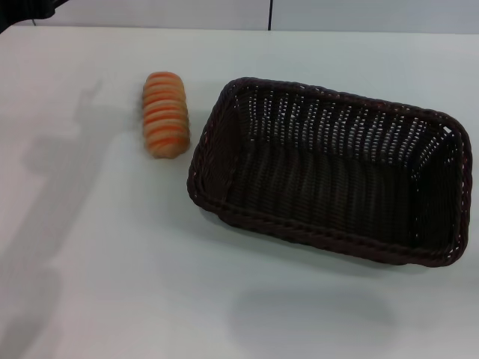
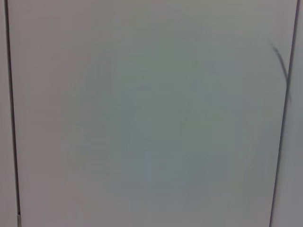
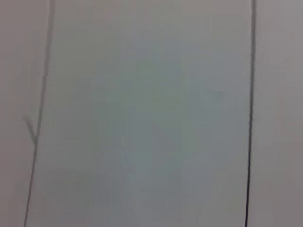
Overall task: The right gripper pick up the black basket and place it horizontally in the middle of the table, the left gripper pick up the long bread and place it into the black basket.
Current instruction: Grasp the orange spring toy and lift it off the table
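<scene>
The black basket [image 1: 329,168] is a large dark woven rectangle lying on the white table [image 1: 112,284] right of the middle, its long side slightly slanted. It is empty. The long bread [image 1: 165,114], tan with orange crosswise ridges, lies on the table just left of the basket's left end, apart from it. Only part of the left gripper shows in the head view. Both wrist views show only a plain pale panelled surface, with no fingers, basket or bread in them.
Soft shadows fall on the table at the left [image 1: 45,224] and near the front [image 1: 310,318]. The table's far edge meets a pale wall with a dark vertical seam [image 1: 269,15]. Part of the left gripper shows at the top left corner [image 1: 26,9].
</scene>
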### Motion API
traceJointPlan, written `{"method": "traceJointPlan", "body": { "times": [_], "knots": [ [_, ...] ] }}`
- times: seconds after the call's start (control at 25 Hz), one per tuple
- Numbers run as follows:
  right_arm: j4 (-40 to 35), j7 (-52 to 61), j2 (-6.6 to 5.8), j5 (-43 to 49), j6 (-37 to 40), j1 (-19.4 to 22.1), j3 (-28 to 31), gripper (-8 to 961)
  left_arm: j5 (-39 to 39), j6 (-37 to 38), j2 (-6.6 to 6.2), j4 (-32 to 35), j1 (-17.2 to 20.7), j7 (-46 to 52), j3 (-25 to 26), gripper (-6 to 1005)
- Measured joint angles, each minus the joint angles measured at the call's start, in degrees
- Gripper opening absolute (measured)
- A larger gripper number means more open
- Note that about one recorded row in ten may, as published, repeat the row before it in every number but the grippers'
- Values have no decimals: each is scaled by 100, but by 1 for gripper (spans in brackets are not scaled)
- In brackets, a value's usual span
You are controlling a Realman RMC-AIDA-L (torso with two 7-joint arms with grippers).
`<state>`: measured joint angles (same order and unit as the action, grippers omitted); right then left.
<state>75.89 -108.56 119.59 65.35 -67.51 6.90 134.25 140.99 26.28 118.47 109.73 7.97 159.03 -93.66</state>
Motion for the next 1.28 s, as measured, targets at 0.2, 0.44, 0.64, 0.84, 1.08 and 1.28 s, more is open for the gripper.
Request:
{"method": "traceJointPlan", "body": {
  "times": [0.2, 0.44, 0.64, 0.84, 1.08, 1.28],
  "knots": [
    [-191, -706, 4, 309, -211, 45, 77, 454, 33, 119, -5, 3, -128, 2, 19, 863],
    [-540, -899, -40, 411, -287, 42, 241, 454, 34, 1375, -6, -93, -1059, 222, 576, 864],
    [-511, -877, -74, 500, -302, 48, 243, 454, 37, 3153, -25, -158, -2204, 471, 1624, 864],
    [-432, -850, -76, 664, -326, 134, 244, 454, 211, 4887, -76, -734, -3643, 461, 2844, 864],
    [-342, -802, -76, 767, -361, 260, 316, 454, 1438, 5882, -202, -1933, -5003, 436, 3142, 864],
    [-329, -793, -76, 814, -386, 276, 317, 454, 2184, 6023, -178, -2963, -5760, 325, 3130, 864]
  ]
}}
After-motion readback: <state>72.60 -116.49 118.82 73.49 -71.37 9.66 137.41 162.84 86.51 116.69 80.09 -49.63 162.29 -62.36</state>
